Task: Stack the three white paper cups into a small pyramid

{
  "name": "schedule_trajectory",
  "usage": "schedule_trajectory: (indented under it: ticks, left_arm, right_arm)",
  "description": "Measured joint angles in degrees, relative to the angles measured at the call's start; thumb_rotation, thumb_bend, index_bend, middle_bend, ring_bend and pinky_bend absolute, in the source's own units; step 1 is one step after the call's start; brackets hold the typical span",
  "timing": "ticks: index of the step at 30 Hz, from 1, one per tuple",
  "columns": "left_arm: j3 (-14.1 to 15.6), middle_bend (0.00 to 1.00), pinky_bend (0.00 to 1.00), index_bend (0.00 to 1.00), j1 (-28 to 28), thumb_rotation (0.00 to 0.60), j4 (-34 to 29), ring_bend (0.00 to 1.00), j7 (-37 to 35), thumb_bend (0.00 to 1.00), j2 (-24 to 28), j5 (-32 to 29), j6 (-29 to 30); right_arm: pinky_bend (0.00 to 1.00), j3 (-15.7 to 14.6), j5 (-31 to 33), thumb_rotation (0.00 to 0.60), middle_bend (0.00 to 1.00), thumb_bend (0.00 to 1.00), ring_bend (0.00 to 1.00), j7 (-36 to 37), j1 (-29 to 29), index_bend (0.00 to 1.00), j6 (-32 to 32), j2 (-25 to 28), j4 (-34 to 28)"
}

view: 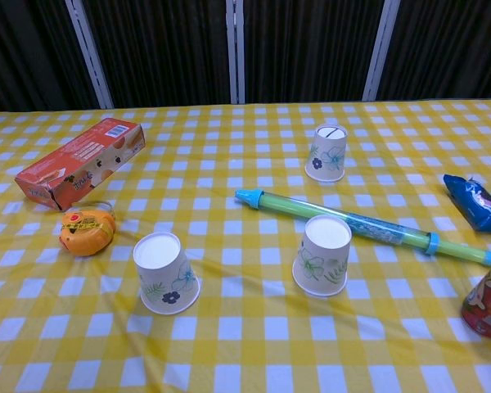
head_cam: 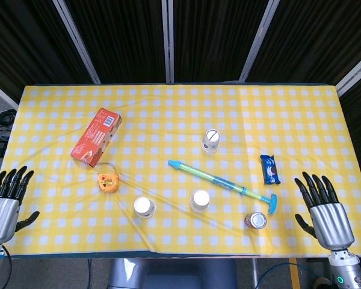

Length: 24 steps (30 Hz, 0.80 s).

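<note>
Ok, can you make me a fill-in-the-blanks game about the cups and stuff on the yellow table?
1. All three white paper cups stand ____ side down; the far cup stands alone.
2. The long water squirter has a ____ tip.
3. The orange tape measure lies next to the ____ box.
4. Each robot hand, left and right, holds ____.

Missing words: open; blue; red; nothing

— Where? Left hand (head_cam: 5, 201) low beside the table (head_cam: 180, 102), at its left end. Right hand (head_cam: 323, 208) low at its right end.
— Holding anything? No. Flat, fingers apart.
</note>
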Motion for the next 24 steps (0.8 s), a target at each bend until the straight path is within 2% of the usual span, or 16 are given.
schedule_trajectory:
  ticks: [24]
  left_arm:
    - [0.4, 0.00, 0.00, 0.00, -0.4, 0.600, -0.5, 0.00, -0.4, 0.01, 0.5, 1.2, -0.2]
  right_arm:
    - [0.00, -0.5, -0.4, 0.600, 0.00, 0.14, 0.00, -0.5, 0.2, 0.05, -0.7, -0.2, -0.1]
